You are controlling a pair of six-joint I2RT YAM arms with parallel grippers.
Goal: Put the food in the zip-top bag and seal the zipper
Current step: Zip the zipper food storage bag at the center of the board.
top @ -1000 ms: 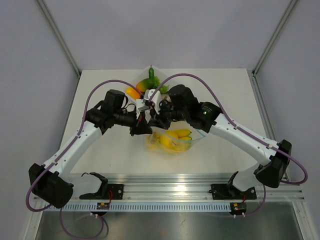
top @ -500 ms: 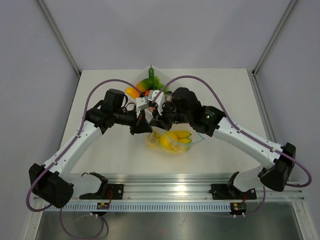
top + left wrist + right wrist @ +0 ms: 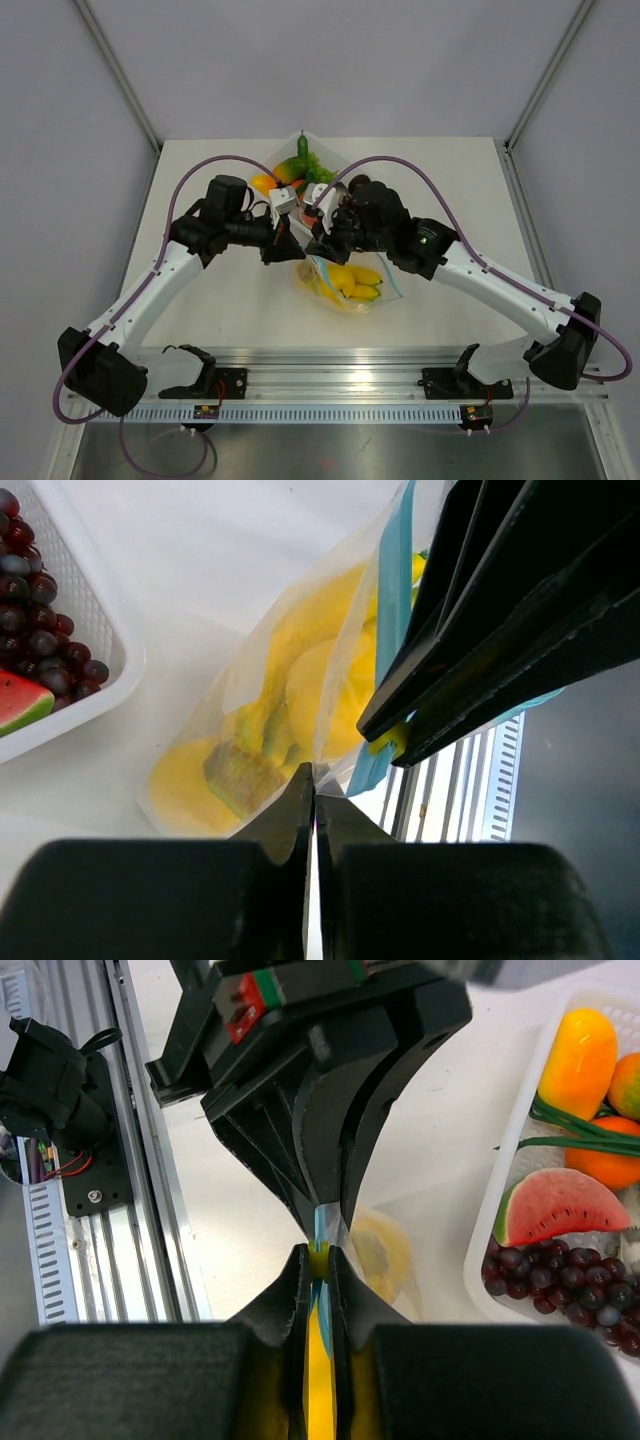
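The zip-top bag (image 3: 312,288) hangs between both grippers above the table, with the yellow food (image 3: 350,281) inside it. In the left wrist view the food (image 3: 300,695) shows through the clear plastic beside the light-blue zipper (image 3: 394,595). My left gripper (image 3: 288,247) (image 3: 315,792) is shut on the bag's corner. My right gripper (image 3: 316,246) (image 3: 319,1256) is shut on a small yellow slider (image 3: 319,1259) on the zipper (image 3: 320,1223), almost touching the left gripper's fingers (image 3: 345,1120).
A white tray (image 3: 268,196) (image 3: 500,1175) stands just behind the grippers. It holds a watermelon slice (image 3: 560,1205), grapes (image 3: 570,1295), a mango, an orange and green pieces. The metal rail (image 3: 330,382) runs along the near table edge.
My right gripper has barely moved and is still beside the left gripper. The bag hangs much as before. The left arm has hardly moved.
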